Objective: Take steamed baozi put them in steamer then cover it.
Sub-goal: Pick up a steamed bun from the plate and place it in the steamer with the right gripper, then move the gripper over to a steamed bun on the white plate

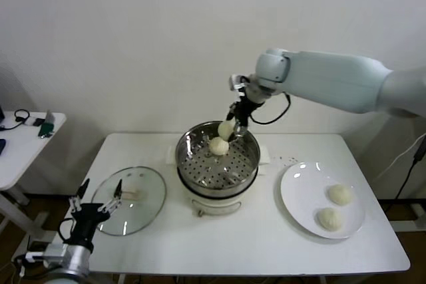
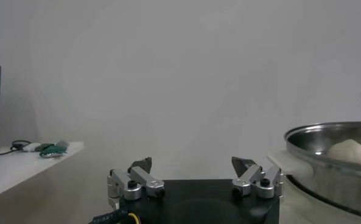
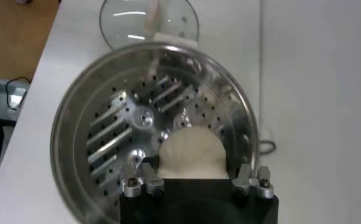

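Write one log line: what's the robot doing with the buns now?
right end effector: shut on baozi, over steamer | one baozi inside | two on plate | cover off

The right arm (image 1: 346, 81), upper right of the head view, has a smooth pale grey-white shell and a rounded wrist joint; a black cable loops beside its dark wrist. The left gripper (image 2: 195, 173), low in its wrist view, has silver finger brackets with black screws on a black body; the right gripper (image 3: 195, 182) looks alike.

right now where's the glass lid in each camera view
Head view: the cover lies flat on the table, on the robot's left of the steamer.
Left wrist view: not in it.
Right wrist view: partly visible at, just beyond the steamer rim.
Shared landmark: the steamer, seen in all three.
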### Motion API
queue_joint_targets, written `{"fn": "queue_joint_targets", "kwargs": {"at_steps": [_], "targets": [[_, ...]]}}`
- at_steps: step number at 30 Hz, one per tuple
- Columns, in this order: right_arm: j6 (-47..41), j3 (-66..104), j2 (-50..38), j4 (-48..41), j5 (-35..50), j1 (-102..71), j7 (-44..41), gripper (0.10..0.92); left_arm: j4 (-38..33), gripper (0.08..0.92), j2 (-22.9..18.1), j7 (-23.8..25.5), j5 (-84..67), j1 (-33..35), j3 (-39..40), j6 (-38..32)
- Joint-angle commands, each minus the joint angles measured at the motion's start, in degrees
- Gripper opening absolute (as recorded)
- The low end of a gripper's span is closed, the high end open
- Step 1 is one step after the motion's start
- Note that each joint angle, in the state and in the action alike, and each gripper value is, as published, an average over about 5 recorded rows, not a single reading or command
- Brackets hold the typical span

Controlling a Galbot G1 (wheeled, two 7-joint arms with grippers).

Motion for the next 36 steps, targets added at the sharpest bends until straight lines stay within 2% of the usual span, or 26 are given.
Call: {"fn": "queue_joint_targets", "kwargs": {"at_steps": [1,19,25,31,36], "targets": [[-0.4,-0.4,10.5,-4.1,1.6,-6.4,0.8,0.704,-0.6,0.823,0.2,-0.1,-0.4,0.0,-0.1,0.7],[-0.6,-1.3,12.6,-8.6,-1.3,-10.6,-0.1,0.707,-0.5,0.823,0.4,-0.1,-0.4,-0.1,0.1,0.7],[-1.4,-0.2,11.2,-7.3,-1.9,-9.2,-0.6,0.806,-0.6,0.823,0.4,-0.1,-0.3,-0.1,0.2,0.7],[-0.8,-0.1,5.0,-1.6,-2.3,-2.9,-2.3,0.822,-0.6,0.823,0.4,-0.2,-0.3,-0.2,0.2,0.7],[1.5,-1.7,-5.2,6.2,-4.9,4.4,-6.1,0.823,-0.6,0.823,0.3,-0.1,-0.3,-1.0,-0.1,1.2]]}}
